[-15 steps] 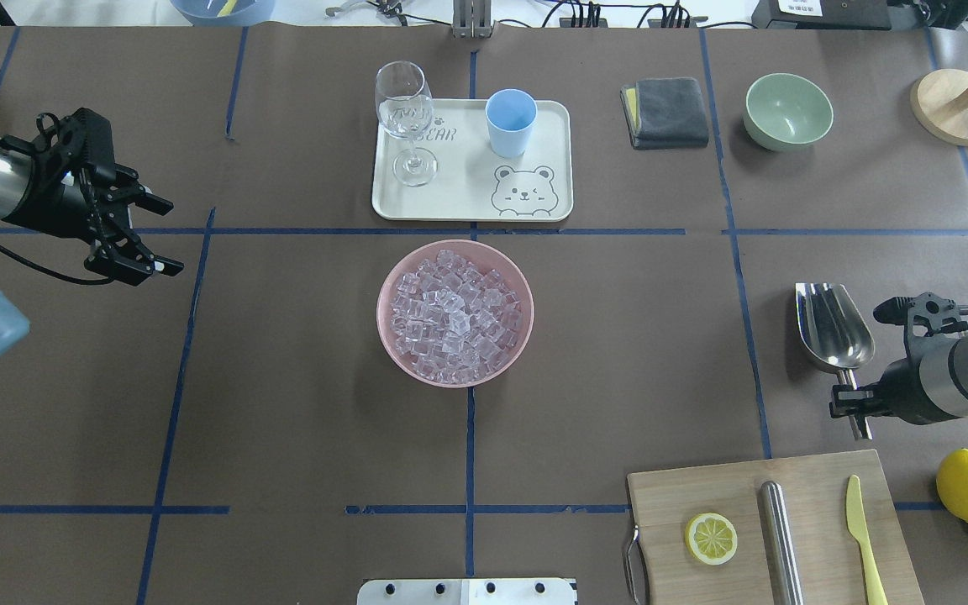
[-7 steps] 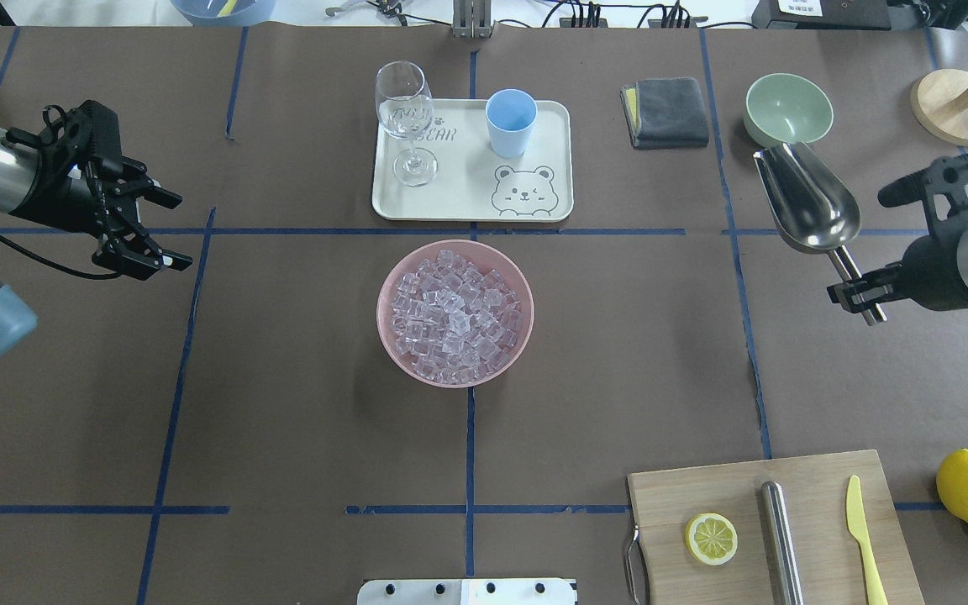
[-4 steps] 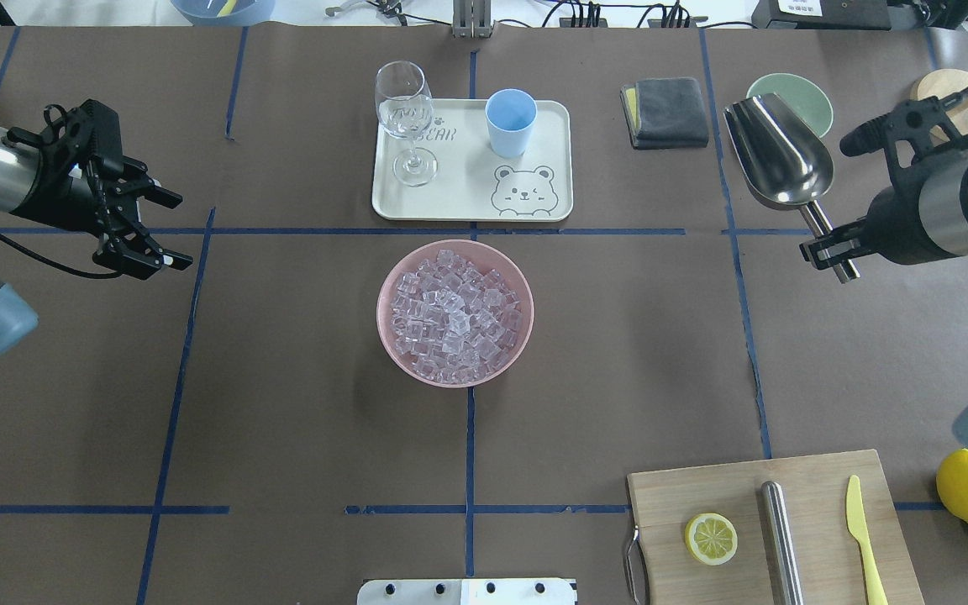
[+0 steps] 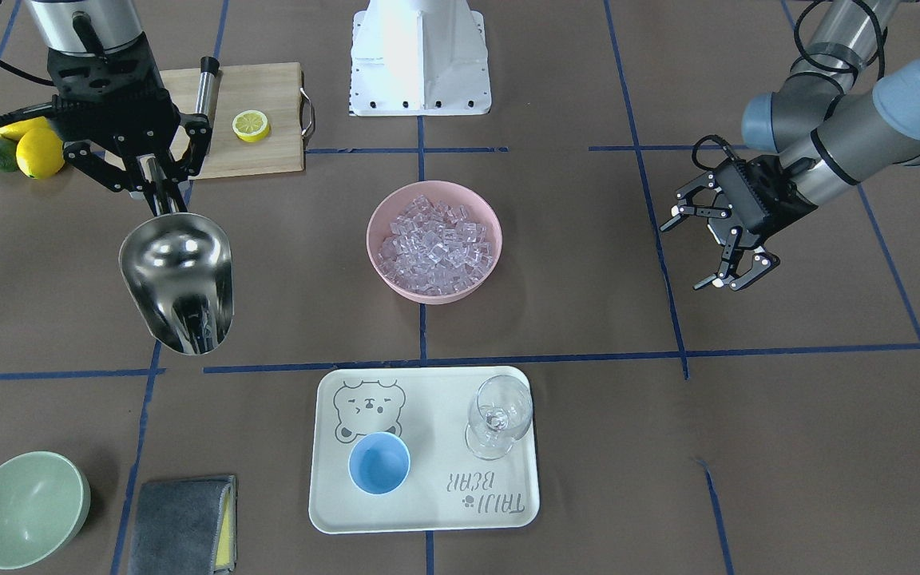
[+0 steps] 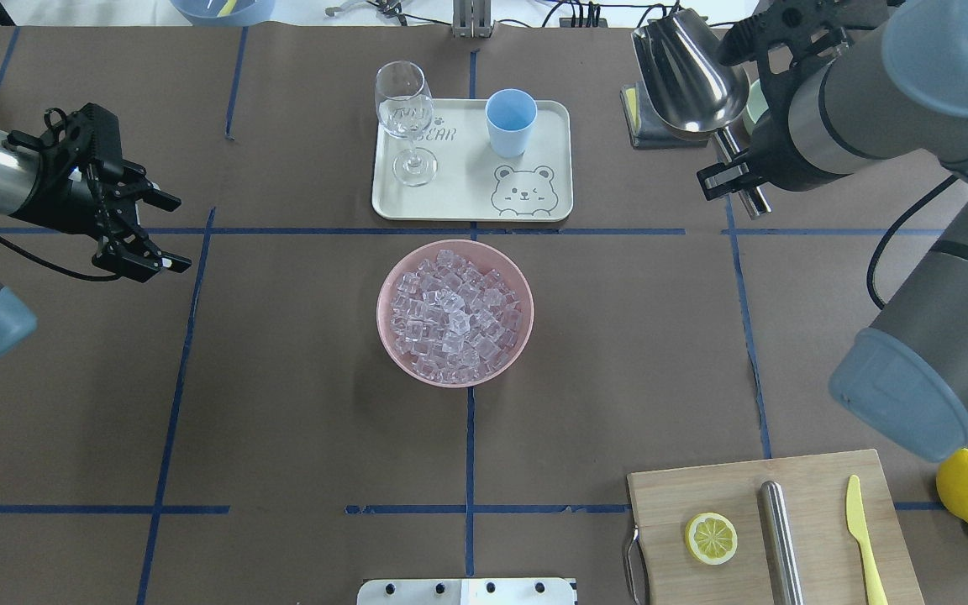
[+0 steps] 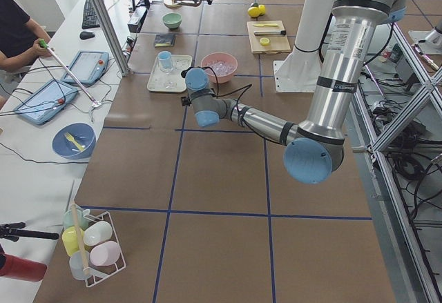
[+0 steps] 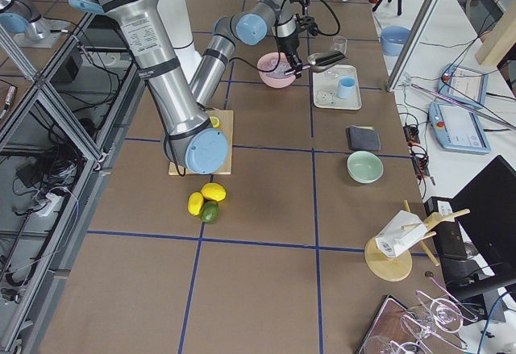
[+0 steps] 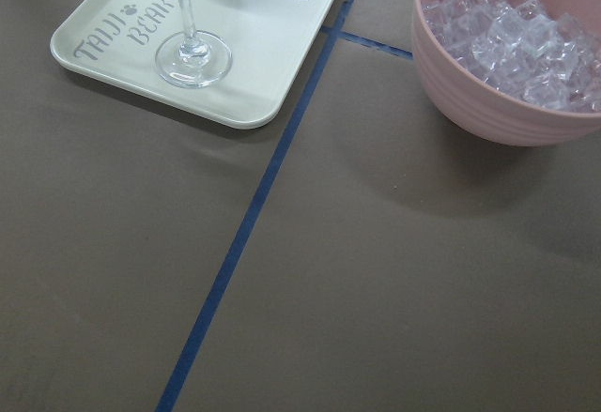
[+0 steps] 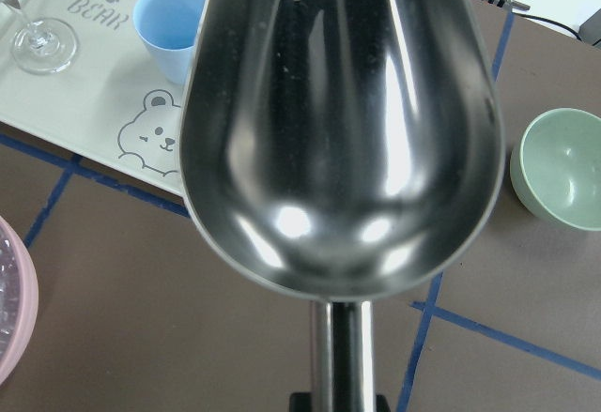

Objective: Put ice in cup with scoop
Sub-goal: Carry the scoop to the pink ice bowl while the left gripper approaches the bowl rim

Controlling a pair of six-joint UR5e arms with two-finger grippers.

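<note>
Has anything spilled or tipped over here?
Nothing stands out. The ice all sits in the pink bowl, the cup and wine glass stand upright on the tray, and the right gripper holds the scoop empty in the air.

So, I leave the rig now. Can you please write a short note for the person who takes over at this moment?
left gripper: open, holds nothing, in the air on its own side of the table, apart from everything.
right gripper: shut on the handle of the scoop, which it holds in the air; the trough is empty.
ice: heaped in the pink bowl at the table's middle.
cup: upright on the tray beside the wine glass, no ice in it.
Done: the scoop is picked up.
Left: bring the scoop to the bowl, scoop ice, tip it into the cup.
</note>
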